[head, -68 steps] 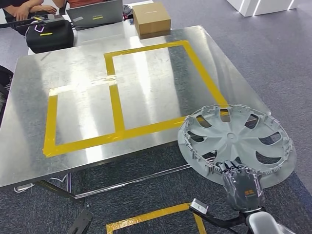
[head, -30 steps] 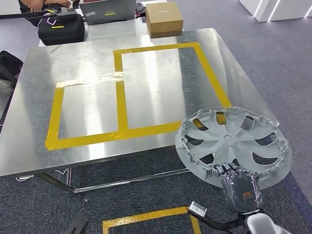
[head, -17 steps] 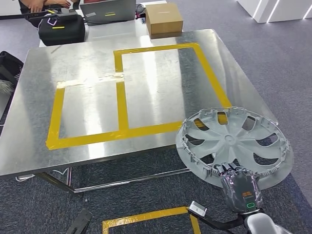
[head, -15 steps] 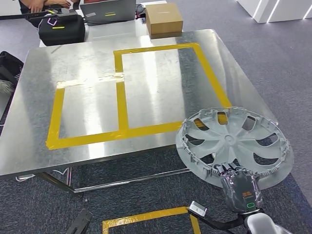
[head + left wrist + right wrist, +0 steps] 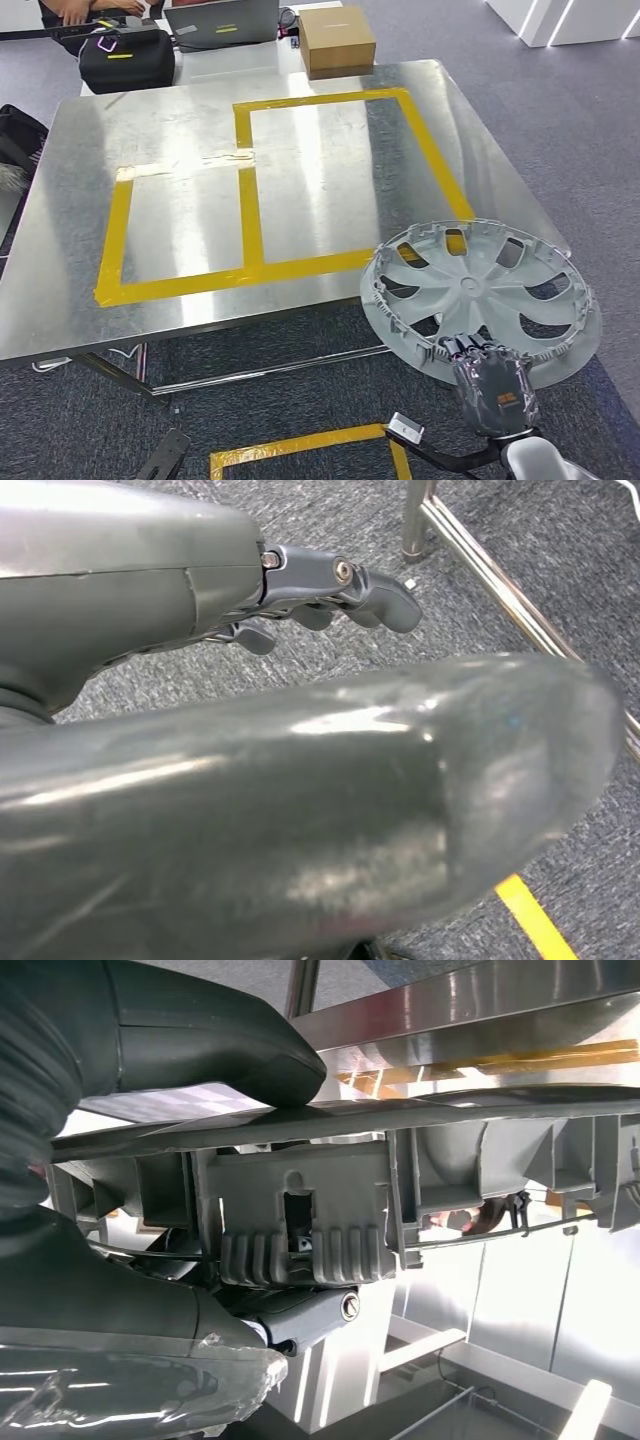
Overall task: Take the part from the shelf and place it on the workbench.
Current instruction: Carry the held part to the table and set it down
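Hubcap (image 5: 481,298) gripped at near rim by right robot hand (image 5: 494,387) | overhangs worktop (image 5: 68,290) corner, not set down | left robot hand (image 5: 332,585) fingers loosely extended, holding nothing

A lab or workshop — steel workbench (image 5: 68,290) marked with yellow tape (image 5: 249,215), grey carpet (image 5: 558,110), laptop (image 5: 219,20) behind.

Right hand (image 5: 494,388): low at the right of the head view, back of hand toward the camera, gripping the rim of the part (image 5: 483,297). In the right wrist view the thumb (image 5: 219,1045) lies on one face of the rim, fingers (image 5: 302,1320) beneath. Left hand (image 5: 302,730): holds nothing, fingers (image 5: 340,590) extended, apart from the thumb.
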You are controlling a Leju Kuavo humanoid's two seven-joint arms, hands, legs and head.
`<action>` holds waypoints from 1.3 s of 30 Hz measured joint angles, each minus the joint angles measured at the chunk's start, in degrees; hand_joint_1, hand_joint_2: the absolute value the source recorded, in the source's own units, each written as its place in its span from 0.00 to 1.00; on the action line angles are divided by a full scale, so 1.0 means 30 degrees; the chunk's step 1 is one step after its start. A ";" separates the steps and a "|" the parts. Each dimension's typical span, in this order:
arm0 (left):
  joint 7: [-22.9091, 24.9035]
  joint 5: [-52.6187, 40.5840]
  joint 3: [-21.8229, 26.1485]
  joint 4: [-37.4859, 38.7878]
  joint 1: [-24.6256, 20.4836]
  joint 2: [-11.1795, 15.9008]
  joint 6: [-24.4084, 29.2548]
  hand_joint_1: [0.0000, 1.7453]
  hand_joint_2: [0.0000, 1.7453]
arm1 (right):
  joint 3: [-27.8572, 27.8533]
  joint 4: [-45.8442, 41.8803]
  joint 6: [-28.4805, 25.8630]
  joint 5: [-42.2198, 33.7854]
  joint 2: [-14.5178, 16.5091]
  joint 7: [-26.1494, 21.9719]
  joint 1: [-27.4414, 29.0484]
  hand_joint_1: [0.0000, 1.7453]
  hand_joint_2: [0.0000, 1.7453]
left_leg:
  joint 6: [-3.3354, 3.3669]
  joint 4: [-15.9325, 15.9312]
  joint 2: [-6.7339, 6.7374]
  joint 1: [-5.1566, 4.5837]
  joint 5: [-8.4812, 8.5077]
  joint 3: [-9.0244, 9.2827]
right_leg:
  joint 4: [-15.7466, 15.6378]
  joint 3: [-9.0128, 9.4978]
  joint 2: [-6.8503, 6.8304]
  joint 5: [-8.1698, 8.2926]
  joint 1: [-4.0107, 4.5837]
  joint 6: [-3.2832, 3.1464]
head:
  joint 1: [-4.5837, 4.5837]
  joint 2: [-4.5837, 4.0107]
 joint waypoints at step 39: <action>0.0940 0.0233 -0.0153 0.0000 0.0163 0.0071 -0.0434 0.00 0.00 | 0.0497 -0.0005 -0.0109 -0.0005 0.0013 -0.0013 0.0344 1.00 1.00 | 0.0098 -0.0507 -0.0519 0.0061 -0.2269 0.2593 | 0.0243 -0.1608 0.0518 0.1000 -0.0512 0.0582 | 0.0332 0.0002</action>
